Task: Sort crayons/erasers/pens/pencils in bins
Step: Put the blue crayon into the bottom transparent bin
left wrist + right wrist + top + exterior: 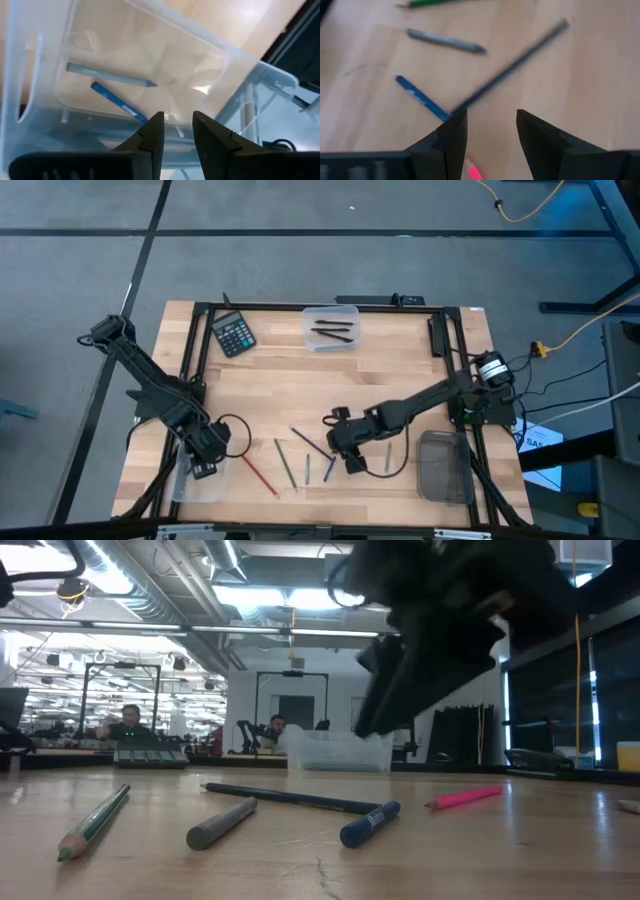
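On the counter [400, 380], left to right:

Left tool [174, 131]: hangs over the clear bin [205, 480] at the near left edge. Its fingers stand parted with nothing between them. Two sticks lie in that bin, a grey one [110, 76] and a blue one [117, 101].

Calculator [233, 334]: far left corner, not part of the sort.

Loose sticks: a red one [258, 472] just beside the left bin, then a green one [285, 463], a grey one [305, 470], a long dark one [308, 442] and a short blue one [328, 470], all near the front middle. A pink one [465, 797] lies beyond them in the low view.

Far bin [331, 327]: clear, at the back middle, with dark sticks [335, 330] inside.

Right tool [492, 135]: low over the loose sticks, fingers part open and empty, near the spot where the dark and blue sticks meet.

Dark bin [443, 467]: near right edge; contents cannot be told.

Risk: the right tool's fingers are above two sticks that lie close together, so closing down there could pinch both, or flick one away across the counter. The thin round sticks may also roll from a touch before the fingers close. On the left, the tool sits close to the bin wall, and a careless lift could tip the light bin.
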You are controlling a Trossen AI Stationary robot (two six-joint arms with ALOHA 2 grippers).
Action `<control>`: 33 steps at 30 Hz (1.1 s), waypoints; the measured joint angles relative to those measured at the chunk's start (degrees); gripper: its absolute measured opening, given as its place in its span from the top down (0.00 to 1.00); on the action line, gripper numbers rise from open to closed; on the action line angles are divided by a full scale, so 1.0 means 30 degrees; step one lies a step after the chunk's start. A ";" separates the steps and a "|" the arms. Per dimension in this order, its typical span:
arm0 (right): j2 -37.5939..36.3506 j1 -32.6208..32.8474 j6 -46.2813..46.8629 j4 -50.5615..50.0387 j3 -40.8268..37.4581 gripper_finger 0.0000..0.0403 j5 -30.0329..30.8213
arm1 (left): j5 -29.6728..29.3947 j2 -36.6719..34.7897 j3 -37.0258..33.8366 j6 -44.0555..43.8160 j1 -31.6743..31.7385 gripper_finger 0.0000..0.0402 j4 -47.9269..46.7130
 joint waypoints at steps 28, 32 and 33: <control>0.2738 0.0820 -0.3879 0.0717 0.0109 0.78 -0.2384 | -1.6025 0.0000 -0.1344 1.6165 0.1727 0.77 1.3769; 0.2731 0.0820 -0.3762 0.0561 0.0099 0.85 -0.2358 | -1.6035 0.0000 -0.3394 1.7742 0.2462 0.77 1.8652; 0.2731 0.0820 -0.3760 0.0596 0.0092 0.87 -0.2358 | -1.6083 0.0022 -0.3940 1.8145 0.2703 0.77 1.9954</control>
